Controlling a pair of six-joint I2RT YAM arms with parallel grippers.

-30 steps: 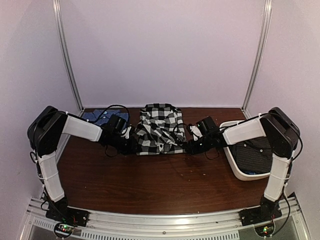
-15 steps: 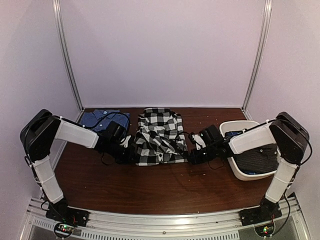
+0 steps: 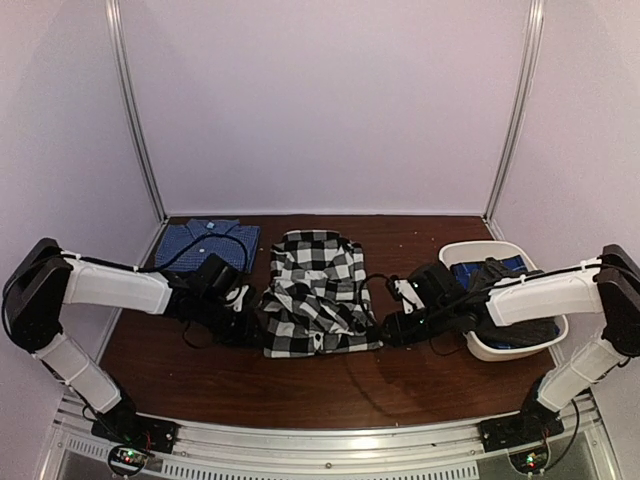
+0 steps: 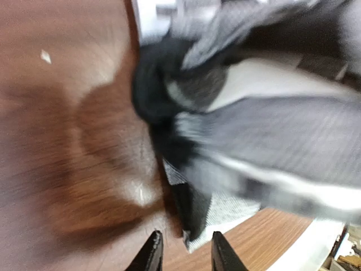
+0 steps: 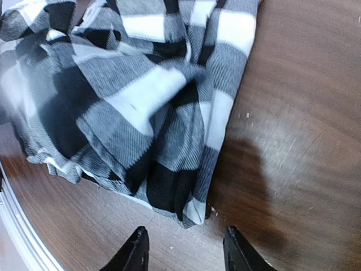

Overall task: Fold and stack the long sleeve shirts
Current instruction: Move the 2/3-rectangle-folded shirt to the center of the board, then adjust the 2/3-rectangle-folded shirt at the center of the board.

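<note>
The wooden table (image 3: 320, 390) has the checked shirt (image 3: 318, 290) lying mid-table in a rough, lumpy rectangle, collar toward the back. The white basket (image 3: 500, 353) sits at the right with a dark shirt (image 3: 505, 270) waiting in it. The blue shirt (image 3: 200, 240) lies folded flat at the back left, probably where the stack goes. The left gripper (image 4: 185, 257) and right gripper (image 5: 185, 251) sit low at the checked shirt's near corners. Both have fingers parted and nothing pinched, so the shirt lies free, and it likely needs tidying before stacking.

Lab test booth, white walls (image 3: 330, 100), aluminium rail (image 3: 330, 447)
</note>
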